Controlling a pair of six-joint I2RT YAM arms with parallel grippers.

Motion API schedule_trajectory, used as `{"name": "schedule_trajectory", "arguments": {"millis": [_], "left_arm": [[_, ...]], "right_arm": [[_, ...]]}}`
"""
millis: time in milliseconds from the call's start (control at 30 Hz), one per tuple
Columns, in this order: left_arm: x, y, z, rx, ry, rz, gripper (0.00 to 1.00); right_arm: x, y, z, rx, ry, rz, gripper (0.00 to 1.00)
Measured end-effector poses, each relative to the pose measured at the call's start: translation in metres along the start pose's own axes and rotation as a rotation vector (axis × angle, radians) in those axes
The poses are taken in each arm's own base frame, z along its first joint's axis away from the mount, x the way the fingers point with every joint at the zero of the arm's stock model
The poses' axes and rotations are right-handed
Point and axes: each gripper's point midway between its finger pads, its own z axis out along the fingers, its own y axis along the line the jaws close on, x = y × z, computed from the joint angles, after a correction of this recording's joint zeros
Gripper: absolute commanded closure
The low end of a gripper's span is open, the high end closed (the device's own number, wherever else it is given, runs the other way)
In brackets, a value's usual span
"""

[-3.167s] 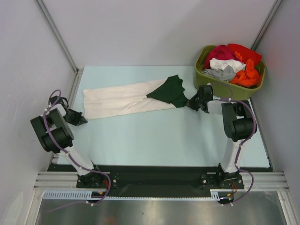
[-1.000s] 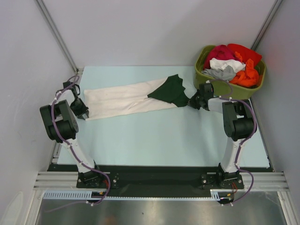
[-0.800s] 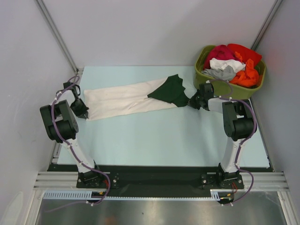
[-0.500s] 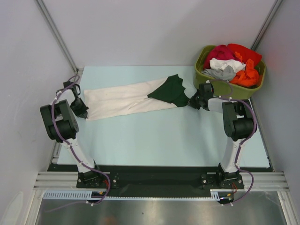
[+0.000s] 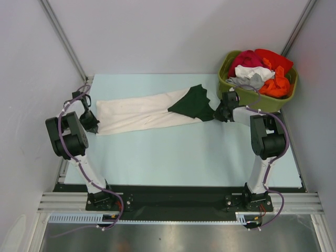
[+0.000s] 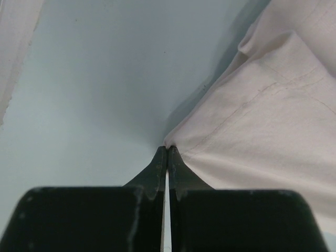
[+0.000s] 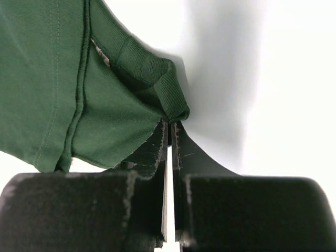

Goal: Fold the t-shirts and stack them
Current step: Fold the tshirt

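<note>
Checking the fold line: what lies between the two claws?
In the top view, the t-shirt spans it: cream-white cloth from the left claw, dark green at the right claw.

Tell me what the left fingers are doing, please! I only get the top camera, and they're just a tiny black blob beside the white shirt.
Observer: The left wrist camera shows the left fingers shut, pinching the very edge of the cream-white cloth.
Operator: Is the other arm grabbing the green bit?
Observer: Yes. Up close, the right fingers are shut on a ribbed hem of the dark green cloth.
Operator: Is the white cloth pulled smooth?
Observer: Not quite. Small creases fan out from the pinch, and a fold lies over it further along.
</note>
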Motion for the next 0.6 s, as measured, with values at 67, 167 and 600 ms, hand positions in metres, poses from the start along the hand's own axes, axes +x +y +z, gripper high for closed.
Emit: {"name": "schedule_trajectory", "arguments": {"millis": [67, 167, 600], "left_arm": [[0.003, 0.001, -0.001, 0.004, -0.008, -0.001, 1.00], [0.008, 0.002, -0.002, 0.006, -0.014, -0.002, 1.00], [-0.001, 0.000, -0.017, 0.011, -0.016, -0.003, 1.00]], "right_arm": [[0.000, -0.002, -0.001, 0.010, -0.001, -0.013, 1.00], [-0.001, -0.003, -0.001, 0.017, 0.000, -0.033, 1.00], [-0.009, -0.013, -0.007, 0.077, 0.008, -0.132, 1.00]]}}
